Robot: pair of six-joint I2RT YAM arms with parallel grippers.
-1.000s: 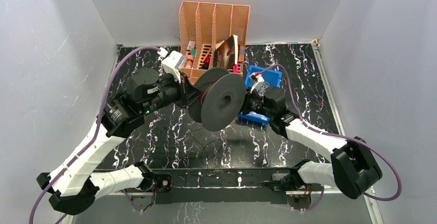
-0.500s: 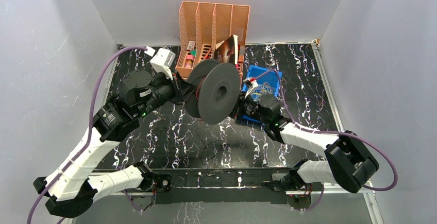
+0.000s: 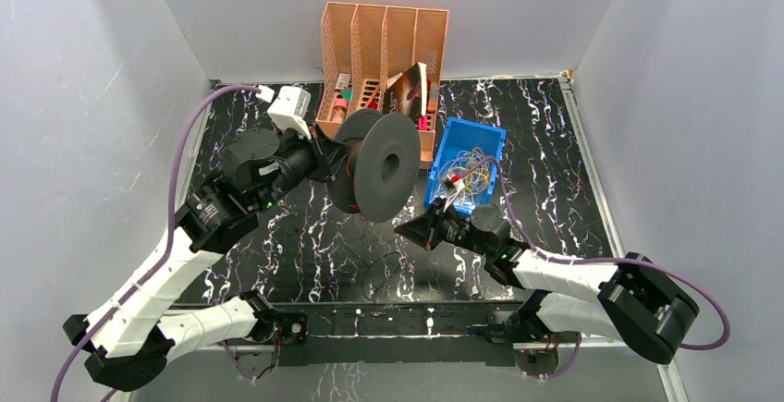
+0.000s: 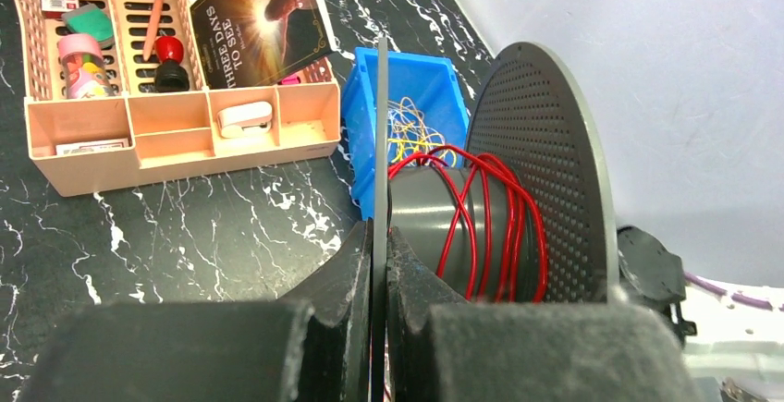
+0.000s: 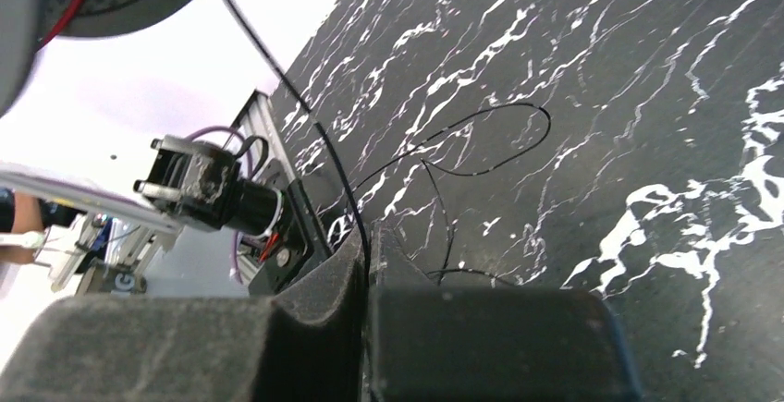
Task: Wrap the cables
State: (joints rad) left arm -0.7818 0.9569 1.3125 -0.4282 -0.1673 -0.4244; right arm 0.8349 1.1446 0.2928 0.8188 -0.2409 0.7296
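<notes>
Left pincer (image 4: pixel 379 240) clamps the rim of the spool (image 4: pixel 545 171), red cable (image 4: pixel 481 226) wound on its core; right pincer (image 5: pixel 367 247) pinches the black cable (image 5: pixel 319 127), slack looping on the table (image 3: pixel 555 189); more cables (image 3: pixel 473 169) wait in the blue bin (image 3: pixel 438 166), so most wrapping likely remains.

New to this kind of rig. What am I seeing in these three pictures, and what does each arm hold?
Two robot arms are bolted at the near edge of the table. The overhead picture shows both; the other two come from wrist cameras, the dark pads at the bottom being that arm's own fingers. The left gripper pinches one disc of a grey spool wound with red cable. The right gripper is closed on a thin black cable running up toward the spool. Behind stand a pink organizer and a blue bin of more cables.
</notes>
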